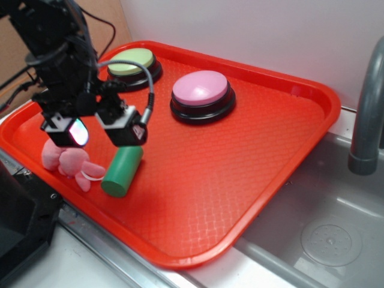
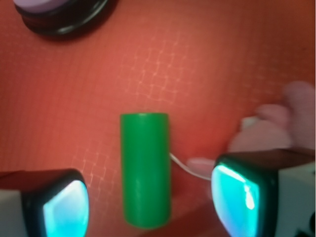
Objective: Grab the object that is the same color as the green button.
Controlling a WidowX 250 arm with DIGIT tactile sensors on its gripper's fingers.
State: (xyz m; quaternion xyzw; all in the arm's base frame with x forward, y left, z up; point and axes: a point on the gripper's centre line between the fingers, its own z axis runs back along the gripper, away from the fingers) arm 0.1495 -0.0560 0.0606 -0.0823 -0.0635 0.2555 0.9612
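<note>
A small dark green cylinder (image 1: 123, 171) lies on its side on the red tray (image 1: 240, 174), near the front left edge. In the wrist view the cylinder (image 2: 145, 170) lies between my two fingers with red tray showing on both sides. My gripper (image 1: 103, 133) hangs open just above it, touching nothing; in the wrist view the gripper (image 2: 150, 210) has glowing cyan pads (image 2: 237, 205). The green button (image 1: 131, 62), a pale lime dome on a black base, stands at the tray's far left corner.
A pink-topped button (image 1: 201, 90) stands mid-back on the tray, its edge also in the wrist view (image 2: 59, 15). A pink plush toy (image 1: 66, 162) lies just left of the cylinder. A steel sink (image 1: 324, 228) and grey faucet (image 1: 367, 114) are at the right.
</note>
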